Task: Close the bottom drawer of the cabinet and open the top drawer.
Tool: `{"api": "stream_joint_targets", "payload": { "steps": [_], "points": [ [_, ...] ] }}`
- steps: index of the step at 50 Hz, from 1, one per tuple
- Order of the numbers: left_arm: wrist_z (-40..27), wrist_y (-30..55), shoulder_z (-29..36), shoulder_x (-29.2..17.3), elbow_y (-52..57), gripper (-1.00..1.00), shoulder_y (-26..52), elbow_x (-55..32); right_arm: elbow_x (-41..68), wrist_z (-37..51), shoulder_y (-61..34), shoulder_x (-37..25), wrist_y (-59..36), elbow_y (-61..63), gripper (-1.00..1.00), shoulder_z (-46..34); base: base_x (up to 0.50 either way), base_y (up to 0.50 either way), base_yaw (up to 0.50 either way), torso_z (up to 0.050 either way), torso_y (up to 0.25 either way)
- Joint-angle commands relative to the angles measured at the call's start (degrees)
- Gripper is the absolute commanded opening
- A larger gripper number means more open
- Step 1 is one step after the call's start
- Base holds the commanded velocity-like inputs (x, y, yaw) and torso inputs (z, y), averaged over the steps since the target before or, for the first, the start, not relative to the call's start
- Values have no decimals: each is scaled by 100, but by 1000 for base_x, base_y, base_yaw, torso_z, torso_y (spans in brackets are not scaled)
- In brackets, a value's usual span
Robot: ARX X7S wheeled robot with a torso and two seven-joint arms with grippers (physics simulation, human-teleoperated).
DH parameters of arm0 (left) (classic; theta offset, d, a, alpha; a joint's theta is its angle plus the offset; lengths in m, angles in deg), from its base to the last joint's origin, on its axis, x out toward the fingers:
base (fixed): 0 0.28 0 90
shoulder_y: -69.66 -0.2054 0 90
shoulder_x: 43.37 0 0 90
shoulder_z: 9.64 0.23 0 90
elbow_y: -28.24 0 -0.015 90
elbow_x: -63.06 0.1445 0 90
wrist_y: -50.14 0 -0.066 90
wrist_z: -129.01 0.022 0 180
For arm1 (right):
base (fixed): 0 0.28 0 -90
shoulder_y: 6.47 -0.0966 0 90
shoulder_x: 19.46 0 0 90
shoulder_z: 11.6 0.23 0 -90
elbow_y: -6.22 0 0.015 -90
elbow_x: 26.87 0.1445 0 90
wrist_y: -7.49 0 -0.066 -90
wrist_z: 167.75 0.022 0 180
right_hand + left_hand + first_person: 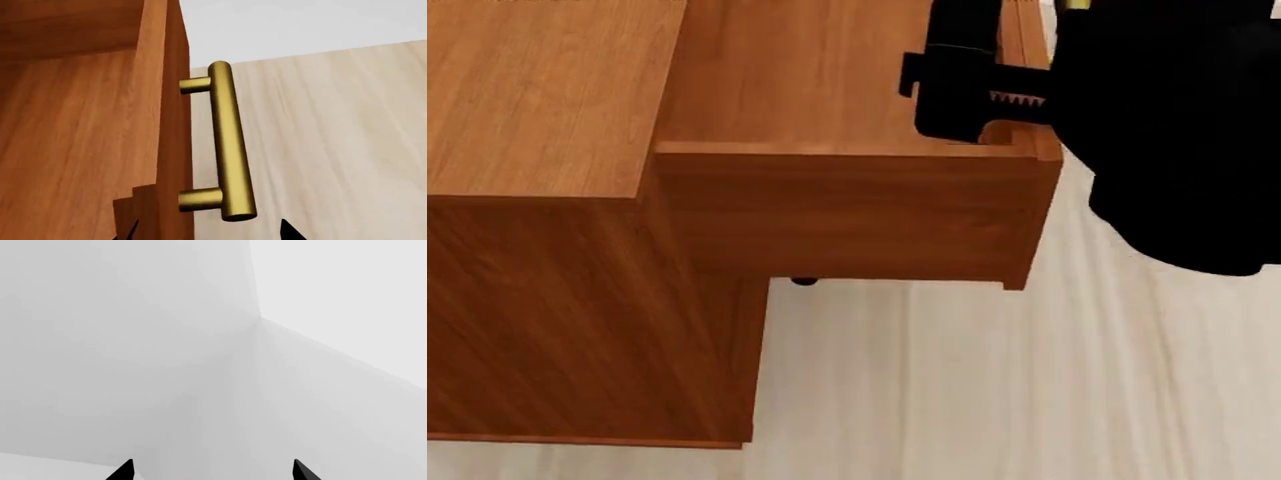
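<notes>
A: Which drawer is standing out from the cabinet (547, 200)?

B: The top drawer (841, 210) is projecting well out of the cabinet's front, over the pale floor (961, 400). Nothing else is showing pulled out beneath it, so the bottom drawer is probably shut, though it is hidden here.

A: Why is the right claw (207, 231) sitting where it is?

B: Its fingertips are standing spread, one on each side of the front panel and the brass handle (230, 145), gripping nothing. That placement, at the drawer's outer end, is suiting a pull away from the cabinet.

A: And the left claw (213, 471)?

B: It is spread too, pointing at blank grey walls, well away from the cabinet.
</notes>
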Motion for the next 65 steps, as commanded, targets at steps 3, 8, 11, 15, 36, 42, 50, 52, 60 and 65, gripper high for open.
{"api": "stream_joint_targets", "payload": {
  "steps": [3, 8, 11, 15, 36, 42, 50, 52, 60, 65],
  "points": [
    [-20, -4, 20, -21, 2, 100, -3, 19, -421, 818, -209, -470, -545, -545, 100, -239, 0, 0, -2, 0, -4],
    [-23, -15, 23, -23, -5, 100, 0, 13, -153, 915, -416, -580, -671, -722, 100, -264, 0, 0, -1, 0, 0],
    [-27, -10, 32, -31, -5, 100, 0, 26, 108, 1095, -651, -689, -931, -974, 100, -411, 0, 0, -2, 0, 0],
    [-21, -24, 32, -25, -6, 100, -12, 28, 399, 1249, -905, -835, -1019, -1107, 100, -597, 0, 0, -3, 0, 0],
    [-34, -56, 48, -36, -12, 100, -26, 29, 845, 1282, -1878, -1479, -642, -971, 100, -2075, 0, 0, -4, 2, 12],
    [-51, -57, 53, -45, -16, 100, -22, 37, 936, 1299, -2257, -1787, -582, -949, 100, -2685, 0, 0, -6, 2, 15],
    [-59, -67, 57, -52, -20, 100, -26, 35, 942, 1304, -2944, -2013, -592, -965, 100, -3581, 0, 0, -8, 3, 10],
    [-66, -65, 59, -59, -16, 100, -24, 32, 824, 1312, -3213, -2020, -655, -942, 100, -3964, 0, 0, -9, 0, 7],
    [-76, -71, 66, -69, -15, 100, -28, 32, 826, 1292, -3831, -2007, -678, -1052, 100, -4650, 0, 0, -10, 3, 9],
    [-69, -83, 70, -70, -25, 100, -30, 31, 865, 1283, -4166, -2090, -614, -1061, 100, -5009, 0, 0, -10, 2, 10]
  ]
}}
